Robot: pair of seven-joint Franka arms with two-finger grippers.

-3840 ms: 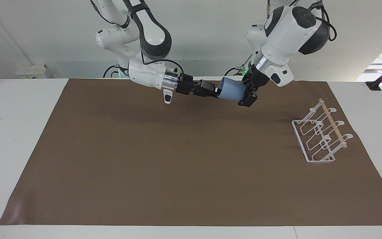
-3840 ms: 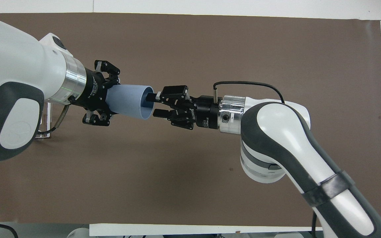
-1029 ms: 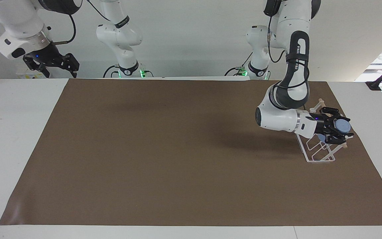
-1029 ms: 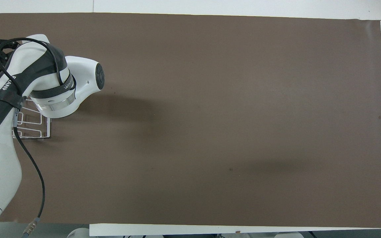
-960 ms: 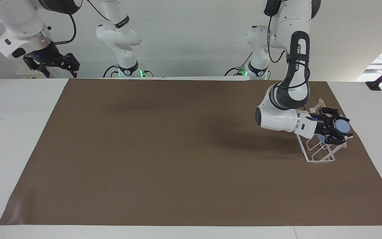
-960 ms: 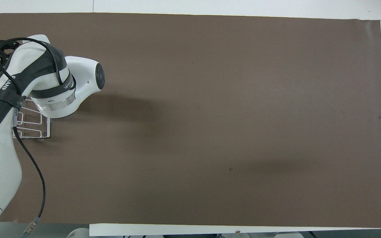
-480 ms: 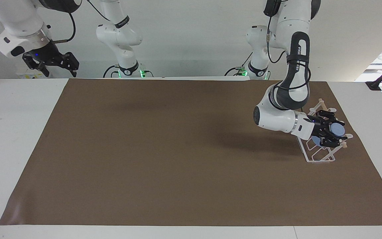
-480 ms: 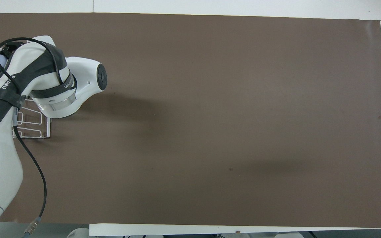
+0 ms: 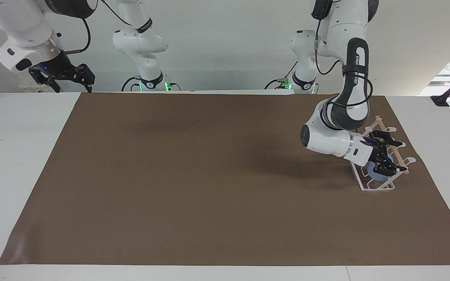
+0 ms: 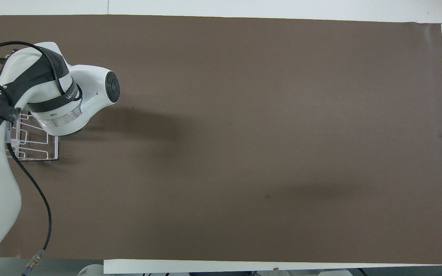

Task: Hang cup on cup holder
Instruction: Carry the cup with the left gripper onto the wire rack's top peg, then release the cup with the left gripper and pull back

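Brown mat's bare except the holder [image 9: 379,156], where the left gripper [image 9: 385,159] sits high among the prongs, jaws spread around the cup [image 9: 374,172]; right gripper [image 9: 63,76] waits open, way off.

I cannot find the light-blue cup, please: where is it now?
In the facing view the cup is at the left arm's end of the table, among the prongs of the cup holder, under the left gripper.

A white table [image 9: 22,156] carries a large brown mat [image 9: 209,175] that covers most of the frame. On the mat, at the middle right of the facing view, stands the white wire cup holder [image 9: 365,186].
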